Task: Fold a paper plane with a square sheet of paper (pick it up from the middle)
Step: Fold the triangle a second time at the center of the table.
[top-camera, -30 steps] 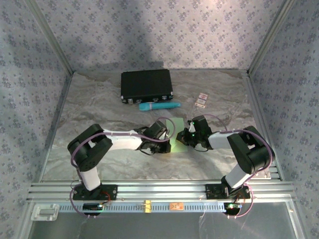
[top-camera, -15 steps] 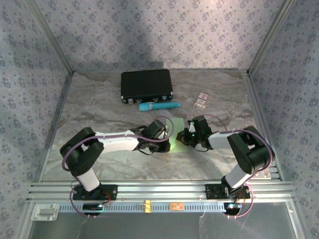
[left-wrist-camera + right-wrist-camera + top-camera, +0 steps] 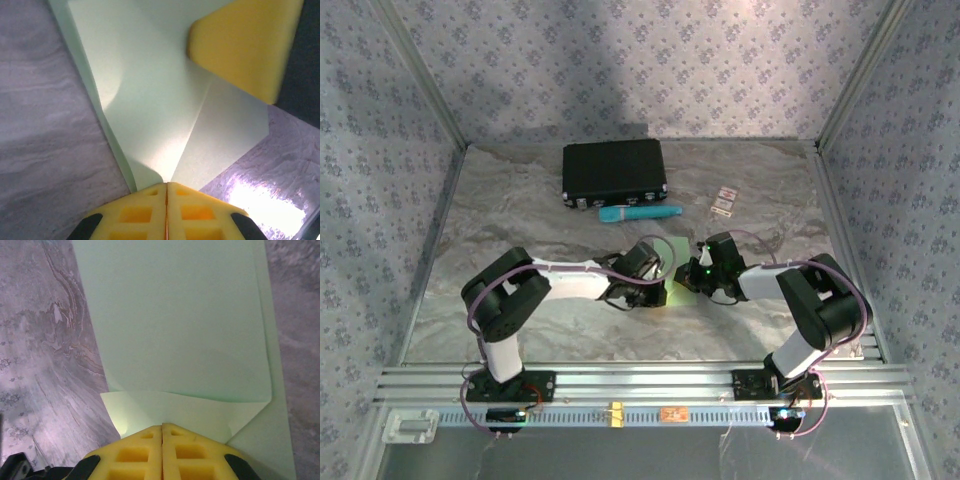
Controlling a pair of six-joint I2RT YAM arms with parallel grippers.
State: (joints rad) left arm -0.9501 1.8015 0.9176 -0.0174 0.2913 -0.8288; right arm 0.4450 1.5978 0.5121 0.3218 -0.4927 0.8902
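We see the sheet of paper (image 3: 676, 250) lying flat on the grey marbled table (image 3: 520, 230), a little to the right of the table's middle, with both arms reaching in to meet over it. From the paper, the black case (image 3: 614, 172) sits well apart at about 11 o'clock. The teal tube (image 3: 638, 212) lies just in front of the case, and two small cards (image 3: 723, 201) are at about 1 o'clock.

The left gripper (image 3: 166, 186) comes at the paper from roughly 8 o'clock. Its yellow fingers are pressed together with no gap, and their tips sit where a crease runs down to the sheet's near edge. We cannot tell whether they pinch the paper or only press on it. In that wrist view a yellow finger (image 3: 245, 45) of the other gripper rests on the sheet at 1 o'clock.

The right gripper (image 3: 162, 427) comes in from about 3 o'clock. Its jaws are likewise fully closed, with their tips on a narrow flap folded over the sheet's near edge. The rest of the pale green sheet stretches away flat towards 12 o'clock.
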